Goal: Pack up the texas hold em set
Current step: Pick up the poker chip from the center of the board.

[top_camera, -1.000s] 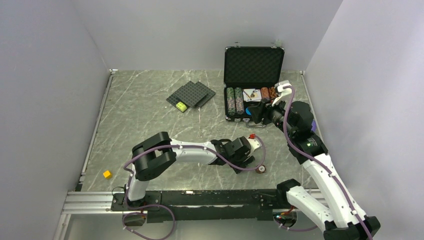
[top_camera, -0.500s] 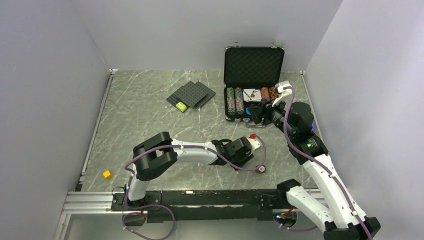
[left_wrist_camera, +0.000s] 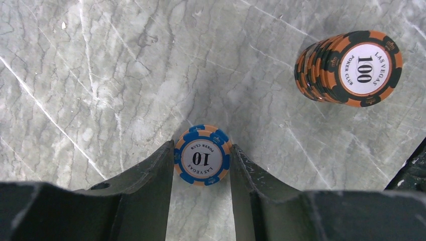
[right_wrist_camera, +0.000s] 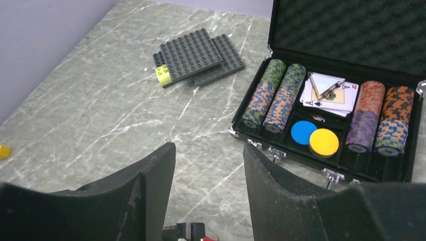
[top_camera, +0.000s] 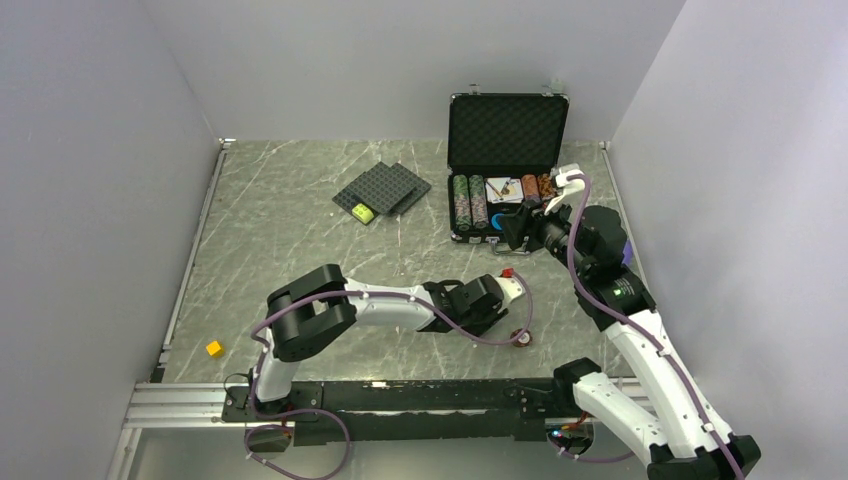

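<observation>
The top external camera looks down from high behind the arm bases toward the far wall, taking in the whole counter (top_camera: 300, 230). The left wrist camera faces almost straight down, very near the counter, past the left pincer (left_wrist_camera: 202, 150) at a blue chip (left_wrist_camera: 202, 159). The right wrist camera sits higher, looking far and left past the right pincer (right_wrist_camera: 208, 150). It shares the open briefcase (right_wrist_camera: 351, 30) and the studded plates (right_wrist_camera: 198, 55) with the top view.

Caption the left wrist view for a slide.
Left fingers pinch a blue 10 chip on the marble table, a stack of orange 100 chips nearby.
</observation>
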You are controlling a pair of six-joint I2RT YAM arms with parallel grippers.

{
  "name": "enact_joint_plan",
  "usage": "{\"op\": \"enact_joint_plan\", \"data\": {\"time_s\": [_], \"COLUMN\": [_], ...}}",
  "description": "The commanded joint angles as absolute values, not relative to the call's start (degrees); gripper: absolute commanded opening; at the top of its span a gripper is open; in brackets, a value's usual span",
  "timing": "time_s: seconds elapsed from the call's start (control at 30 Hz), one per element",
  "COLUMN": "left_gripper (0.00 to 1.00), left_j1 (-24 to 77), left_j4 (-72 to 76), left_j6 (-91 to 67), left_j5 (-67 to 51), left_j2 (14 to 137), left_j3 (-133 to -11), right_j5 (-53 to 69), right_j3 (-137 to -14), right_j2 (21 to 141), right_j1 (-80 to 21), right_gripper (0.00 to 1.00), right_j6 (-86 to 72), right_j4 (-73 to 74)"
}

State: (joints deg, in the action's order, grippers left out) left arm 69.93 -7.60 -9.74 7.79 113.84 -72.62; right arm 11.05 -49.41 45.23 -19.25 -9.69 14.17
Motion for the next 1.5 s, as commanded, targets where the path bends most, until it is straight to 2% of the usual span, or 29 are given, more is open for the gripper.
{"op": "enact_joint_plan", "data": {"time_s": [0.0, 0.2, 0.43, 0.63, 0.9, 1.0, 1.1, 1.47], "left_gripper": [0.10, 0.04, 0.04, 0.04, 0.04, 0.04, 0.04, 0.03], "left_j1": [69.61, 69.55, 69.53, 69.52, 69.43, 69.43, 69.43, 69.43], "left_j4": [-3.09, 2.19, 10.89, 17.18, 22.52, 23.57, 24.89, 25.28], "left_j6": [-11.56, -13.01, -12.06, -10.11, -7.19, -6.16, -5.43, -3.31], "left_j5": [7.86, 7.92, 8.10, 8.71, 9.18, 9.79, 10.02, 12.11], "left_j2": [112.66, 110.07, 102.85, 96.54, 89.19, 87.04, 84.93, 81.10], "left_j3": [-68.47, -65.67, -57.85, -51.55, -45.24, -43.77, -42.41, -41.00], "right_j5": [8.48, 6.81, 3.71, 18.39, 45.29, 52.77, 55.02, 52.06], "right_j3": [-48.30, -46.11, -42.64, -38.74, -34.80, -33.83, -32.76, -34.76], "right_j2": [45.01, 45.36, 48.36, 53.83, 61.21, 64.82, 66.60, 69.32], "right_j1": [-19.05, -18.66, -15.25, -8.44, -7.64, -7.63, -8.78, -18.24], "right_gripper": [0.56, 0.54, 0.54, 0.53, 0.51, 0.46, 0.43, 0.43], "right_j6": [-12.74, -15.76, -20.17, -24.04, -28.58, -29.10, -28.91, -24.37], "right_j4": [12.74, 12.22, 13.07, 10.42, 5.19, 4.03, 3.15, 8.71]}}
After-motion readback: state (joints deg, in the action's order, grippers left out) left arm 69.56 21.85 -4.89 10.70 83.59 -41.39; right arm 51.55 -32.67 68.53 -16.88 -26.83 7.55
